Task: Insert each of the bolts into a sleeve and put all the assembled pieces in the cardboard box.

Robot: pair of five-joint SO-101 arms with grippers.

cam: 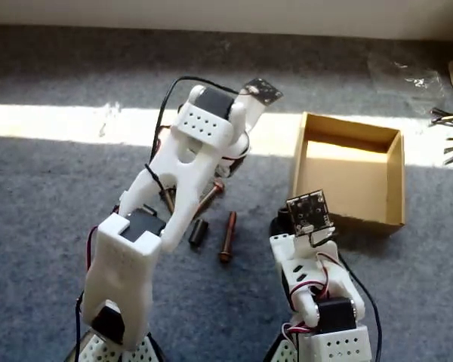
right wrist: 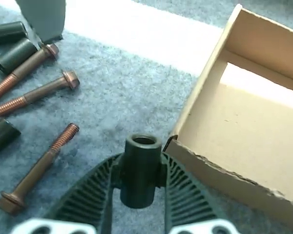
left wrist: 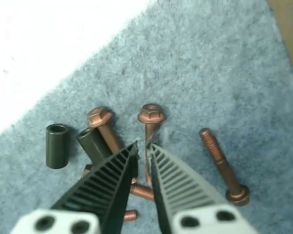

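Sleeve (right wrist: 139,170) clamped in right pincer (right wrist: 140,165).

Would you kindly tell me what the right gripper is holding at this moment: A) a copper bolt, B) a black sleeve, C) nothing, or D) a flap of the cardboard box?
B: the right wrist view shows the right gripper shut on a black sleeve, held upright beside the cardboard box.
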